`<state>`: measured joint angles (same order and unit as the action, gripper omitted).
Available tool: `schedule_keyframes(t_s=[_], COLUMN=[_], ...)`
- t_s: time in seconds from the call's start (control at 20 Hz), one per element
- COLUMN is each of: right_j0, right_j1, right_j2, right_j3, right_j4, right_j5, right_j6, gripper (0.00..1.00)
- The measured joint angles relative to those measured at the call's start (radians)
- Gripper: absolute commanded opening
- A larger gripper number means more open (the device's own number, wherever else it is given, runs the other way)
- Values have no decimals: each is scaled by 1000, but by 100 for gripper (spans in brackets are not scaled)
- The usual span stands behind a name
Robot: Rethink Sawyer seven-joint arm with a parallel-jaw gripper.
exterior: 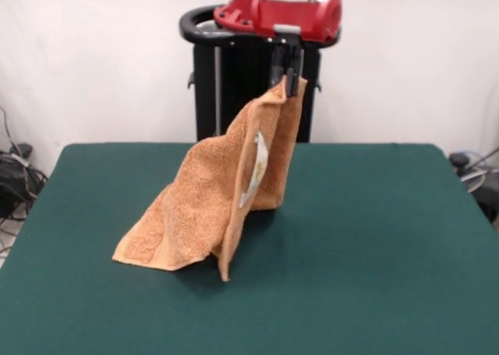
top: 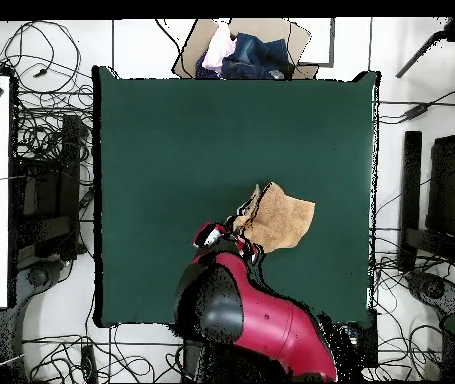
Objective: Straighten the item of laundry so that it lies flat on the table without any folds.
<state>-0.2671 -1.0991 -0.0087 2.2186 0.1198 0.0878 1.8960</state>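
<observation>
The hand (exterior: 289, 72) was clamped on one corner of the towel (exterior: 222, 199), holding it raised while its lower part rested folded on the tabletop (exterior: 374, 238). Releasing there would likely collapse the towel into new folds.

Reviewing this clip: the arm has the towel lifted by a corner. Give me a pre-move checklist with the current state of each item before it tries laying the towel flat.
1. Grip: the gripper is shut on the towel's top corner: ok.
2. Towel unfolded: it hangs creased and doubled over, white tag facing the front camera: not ok.
3. Lower end free: the bottom still rests bunched on the table: not ok.
4. Room to spread: bare green surface on every side of the towel in the overhead view: ok.
5. Clearance from edges: the towel sits well inside the table's edges: ok.
6. Grip depth on the cloth: cannot tell.
</observation>
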Motion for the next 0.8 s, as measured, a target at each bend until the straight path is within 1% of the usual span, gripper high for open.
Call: schedule_keyframes(t_s=[0.6, 0.8], right_j0=[-3, -5], right_j1=[-95, -110], right_j2=[-1, -1], right_j3=[-13, -14], right_j4=[-3, -4], right_j5=[152, 158], right_j6=[0, 0], gripper=[0, 0])
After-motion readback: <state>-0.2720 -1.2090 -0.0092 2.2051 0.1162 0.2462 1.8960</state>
